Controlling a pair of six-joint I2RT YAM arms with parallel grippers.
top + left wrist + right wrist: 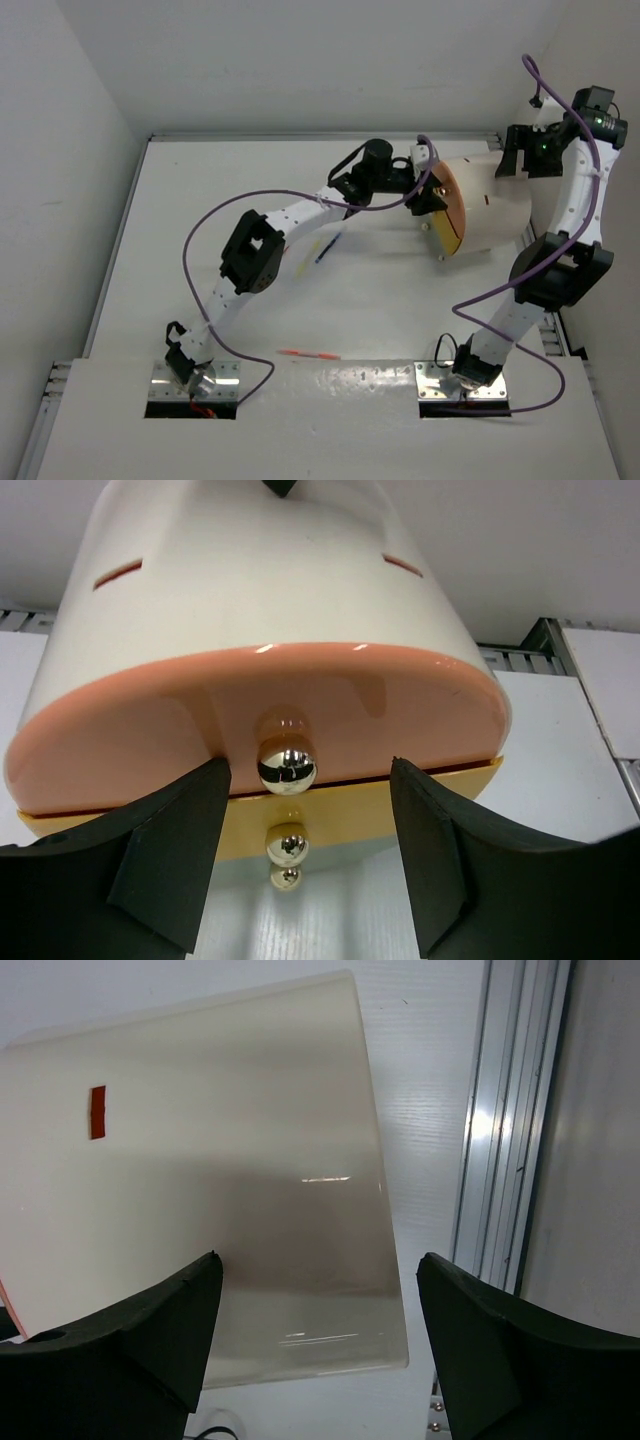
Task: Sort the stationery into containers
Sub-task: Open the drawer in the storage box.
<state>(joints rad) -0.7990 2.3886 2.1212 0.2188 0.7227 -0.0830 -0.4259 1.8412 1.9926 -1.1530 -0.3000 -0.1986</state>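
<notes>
Currently one container in view: cream drum (495,205) lying on its side at the far right of the table (200,200), round front disc (452,208) facing left. It's shut up from every angle, so I can't tell what's inside.

Materials and shapes:
- Drum wall is smooth, glossy cream plastic, with small orange rectangular slots (118,573) cut into it. One slot also shows in the right wrist view.
- Disc is glossy peach-orange, with a small mirror-chrome ball knob (286,763) at centre.
- A yellow band (350,815) sits directly under the disc. Could be the drawer front or just a rim; left wrist view is too close to say.
- Ribbed aluminium rail (510,1120) runs just beside the drum's back end.

Grippers:
- Left gripper (308,780) is right at the disc, jaws spread, one black finger (170,870) on each side of the knob, neither touching it.
- Right gripper (318,1265) is above the drum's rear wall, jaws spread wide, nothing between them but cream wall. Contact not clear.

Stationery, all loose on the table, none in the drum as far as I can see:
- Blue pen (328,247) and a thin yellow pen (309,256) lie near each other mid-table, beside the left forearm, well apart from the drum.
- Orange-red pen (308,354) lies at the near edge, between the two arm bases.
</notes>
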